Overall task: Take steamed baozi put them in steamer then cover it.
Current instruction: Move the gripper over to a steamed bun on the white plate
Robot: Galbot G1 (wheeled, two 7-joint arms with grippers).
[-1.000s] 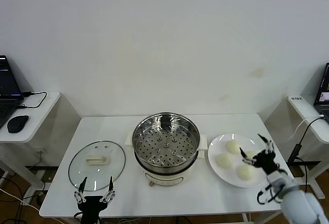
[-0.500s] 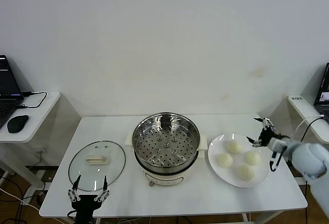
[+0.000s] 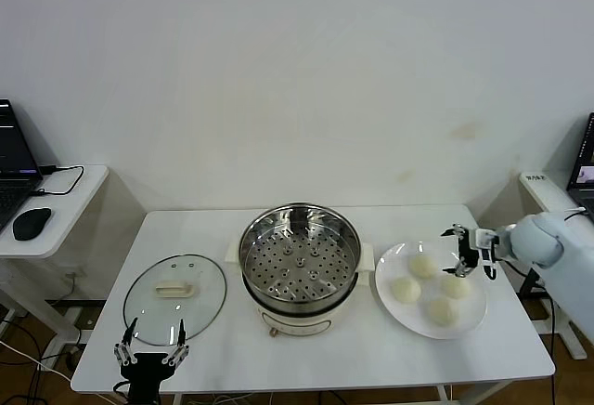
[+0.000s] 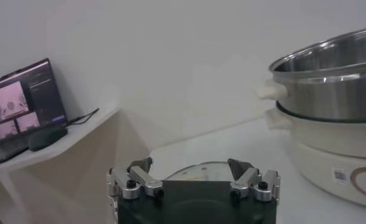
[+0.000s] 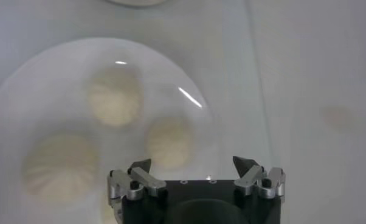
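Observation:
Several cream-white steamed baozi lie on a white plate at the right of the table, and they also show in the right wrist view as pale baozi. My right gripper hovers open over the plate's far right part, just above the baozi, with nothing in it; it also shows as the open right gripper. The steel steamer stands uncovered mid-table with its perforated tray bare. The glass cover lies flat to its left. My left gripper waits open at the front edge, near the cover.
A side table at the far left carries a laptop and a mouse. Another small table with a cable stands at the far right. Behind the work table is a white wall.
My right gripper swung from the plate's front right to above its far right part. The left gripper shifted a little to the left. Baozi, steamer and cover stay put.

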